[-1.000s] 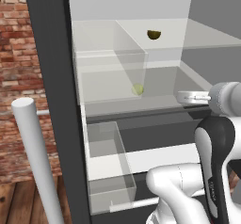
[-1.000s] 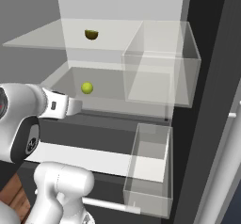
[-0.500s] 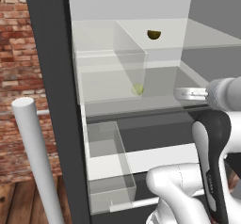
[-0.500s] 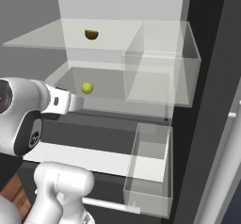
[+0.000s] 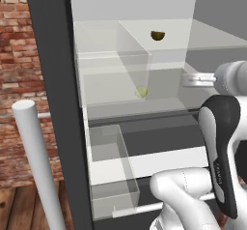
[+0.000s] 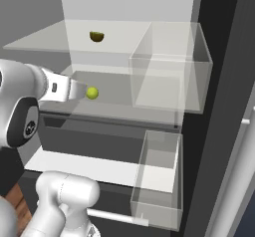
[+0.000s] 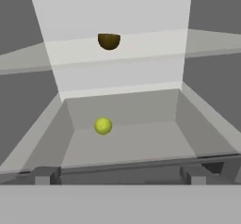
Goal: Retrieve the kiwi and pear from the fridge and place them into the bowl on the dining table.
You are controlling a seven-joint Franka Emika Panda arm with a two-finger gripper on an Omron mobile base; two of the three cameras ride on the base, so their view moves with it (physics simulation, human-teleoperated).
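My pincer (image 6: 78, 89) stands wide open with nothing in it, its two tips (image 7: 44, 175) low in the hand view, left and right of centre, at the front edge of a glass shelf (image 7: 127, 145) inside the fridge (image 5: 53, 79). In the right base view it sits at middle left, just beside the pear (image 6: 92, 92) and level with it, though I cannot tell whether it touches.

The pear (image 7: 103, 125) lies on that middle shelf, left of centre in the hand view, with bare shelf between it and my tips. In the left base view the pear (image 5: 140, 92) shows dimly through the wall of a clear bin (image 5: 113, 74) that stands between that camera and the fruit.

The kiwi (image 7: 108, 41) rests one shelf up, at the top of the hand view, almost straight above the pear and further forward.

I count one pear, one kiwi, and two clear bins on the door side: the upper one (image 6: 169, 66) and a lower one (image 6: 159, 181). A white bar handle (image 5: 38, 166) stands at lower left of the left base view, before a brick wall (image 5: 19, 79).
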